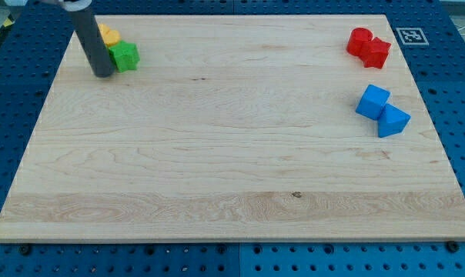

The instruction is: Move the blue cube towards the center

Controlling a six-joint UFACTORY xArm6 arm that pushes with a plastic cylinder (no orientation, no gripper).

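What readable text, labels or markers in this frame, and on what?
No readable words, numbers or brands.
Only sign: a black-and-white square fiducial tag at the view's top right, beside the wooden board; a pattern, no letters.
The blue cube, the other blocks and my tip bear no markings.

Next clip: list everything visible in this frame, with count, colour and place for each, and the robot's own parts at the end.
board: 1, light wood, fills most of the view.
blue cube: 1, blue, view's right, touching the blue wedge.
blue wedge: 1, blue, just below-right of the cube.
red blocks: 2 touching, red, top right corner; shapes unclear.
green block: 1, green, top left.
yellow block: 1, yellow-orange, top left, just above the green one, partly hidden by the rod.
marker tag: 1, black and white, off the board at top right.
pegboard: 1, blue, under the board.
my tip: 1, dark rod, top left, just left of the green block.
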